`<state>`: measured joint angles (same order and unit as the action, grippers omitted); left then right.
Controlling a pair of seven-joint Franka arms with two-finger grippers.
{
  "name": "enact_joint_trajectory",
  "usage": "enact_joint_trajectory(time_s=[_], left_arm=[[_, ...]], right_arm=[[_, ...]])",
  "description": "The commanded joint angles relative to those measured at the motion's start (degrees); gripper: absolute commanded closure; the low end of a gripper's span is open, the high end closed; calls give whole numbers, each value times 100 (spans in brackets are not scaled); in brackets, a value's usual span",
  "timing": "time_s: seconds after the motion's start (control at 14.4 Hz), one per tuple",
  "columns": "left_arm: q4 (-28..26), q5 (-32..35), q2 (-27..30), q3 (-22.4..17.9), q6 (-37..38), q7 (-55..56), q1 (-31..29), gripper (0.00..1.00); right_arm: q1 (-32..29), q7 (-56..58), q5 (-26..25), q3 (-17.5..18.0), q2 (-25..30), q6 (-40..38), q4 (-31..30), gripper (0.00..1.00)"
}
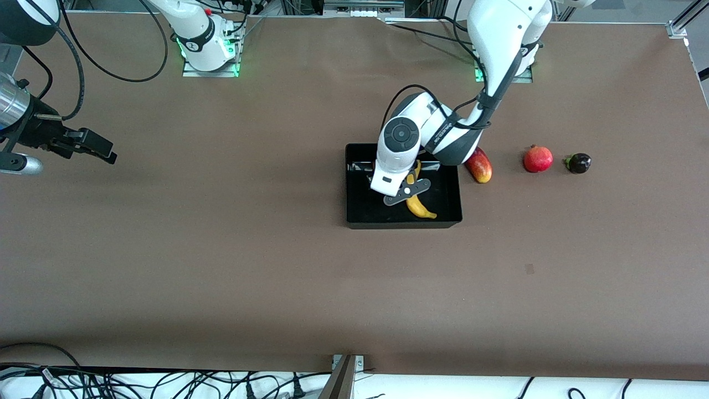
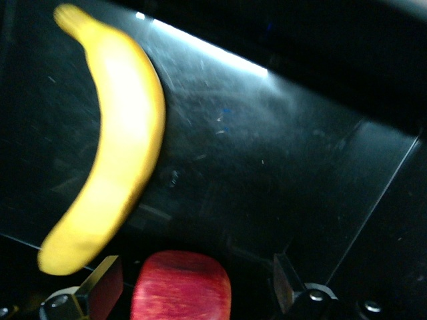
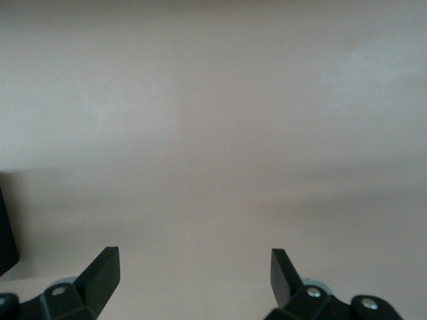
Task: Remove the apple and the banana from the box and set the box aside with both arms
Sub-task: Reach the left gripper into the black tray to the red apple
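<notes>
Brown table point(image 1: 221, 249); left end effector point(image 2: 190, 283) (spread) over tray point(image 1: 360, 216)

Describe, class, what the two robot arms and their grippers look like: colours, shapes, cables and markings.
Both arms are white, rounded, jointed tubes with dark grey bands at the joints and black cables looping alongside. The left arm has a round dark grey cap on its wrist; the right arm stands on a base lit green. The left gripper and right gripper are dark grey with two wedge-shaped fingers.

You see the curved yellow banana point(image 1: 419, 206) lying in the shiny black tray point(image 1: 358, 213), the red apple point(image 2: 181, 285) beside it.
</notes>
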<state>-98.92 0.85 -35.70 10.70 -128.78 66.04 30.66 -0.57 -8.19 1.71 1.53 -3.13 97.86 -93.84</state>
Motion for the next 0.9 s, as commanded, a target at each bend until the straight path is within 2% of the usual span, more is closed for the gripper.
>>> enact_joint_trajectory(time_s=[0.0,0.48,0.55,0.76,0.83], left_arm=[[-311,56,81,64,-331,207,45,0],[-997,64,46,222,-955,286,54,0],[-1024,91,46,257,-1000,435,54,6],[-1024,117,46,266,-991,515,45,84],[-1024,126,46,284,-991,507,45,100]], right_arm=[[-13,2,-57,32,41,-48,32,0],[-13,2,-57,32,41,-48,32,0],[-13,2,-57,32,41,-48,32,0],[-13,-7,-57,32,41,-48,32,0],[-13,2,-57,32,41,-48,32,0]])
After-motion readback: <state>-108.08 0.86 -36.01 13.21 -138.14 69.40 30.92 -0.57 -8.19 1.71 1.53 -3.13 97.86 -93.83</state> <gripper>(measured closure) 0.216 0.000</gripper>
